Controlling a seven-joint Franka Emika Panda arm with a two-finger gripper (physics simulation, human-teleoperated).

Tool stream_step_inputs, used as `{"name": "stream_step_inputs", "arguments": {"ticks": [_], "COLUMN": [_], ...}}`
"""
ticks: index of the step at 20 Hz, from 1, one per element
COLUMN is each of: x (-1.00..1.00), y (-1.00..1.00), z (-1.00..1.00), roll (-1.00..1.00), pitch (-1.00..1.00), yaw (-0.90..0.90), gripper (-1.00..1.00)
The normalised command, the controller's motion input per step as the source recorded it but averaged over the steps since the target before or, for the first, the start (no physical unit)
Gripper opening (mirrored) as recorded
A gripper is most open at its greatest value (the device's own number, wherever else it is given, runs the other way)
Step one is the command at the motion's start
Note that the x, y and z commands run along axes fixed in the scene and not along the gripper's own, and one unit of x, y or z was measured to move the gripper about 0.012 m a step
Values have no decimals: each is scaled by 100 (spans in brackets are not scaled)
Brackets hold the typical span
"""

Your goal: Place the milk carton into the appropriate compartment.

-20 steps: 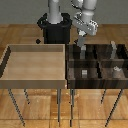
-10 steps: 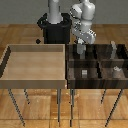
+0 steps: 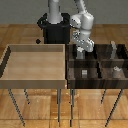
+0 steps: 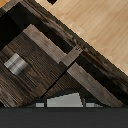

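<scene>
My gripper point(image 3: 81, 49) hangs low over the back compartment of the dark divided tray point(image 3: 98, 82), on the side nearest the light tray. In the wrist view a pale grey, whitish-topped box fills the near edge: this is the milk carton point(image 4: 62, 100), and the gripper is shut on it. In the exterior view the carton shows as a grey block just below the hand. Below it lie dark wooden dividers point(image 4: 55, 50) and the compartment floor.
A small grey cube point(image 3: 84, 73) point(image 4: 15, 64) sits in the front compartment below the gripper. A taller slim grey block point(image 3: 113, 48) stands at the back on the exterior view's right, with another small grey item point(image 3: 116, 70) in front of it. The large light wooden tray point(image 3: 10, 62) is at the exterior view's left.
The arm has come down and forward, bringing the gripper from above the tray's back edge to low over the back compartment.
</scene>
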Motion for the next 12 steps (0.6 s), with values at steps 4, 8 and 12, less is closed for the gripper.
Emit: {"name": "stream_step_inputs", "arguments": {"ticks": [4, 8, 12], "x": [0, 0, 0], "y": [0, 0, 0], "z": [0, 0, 0], "roll": [0, 0, 0], "pitch": [0, 0, 0], "yaw": [0, 0, 0], "gripper": [100, 100, 100]}}
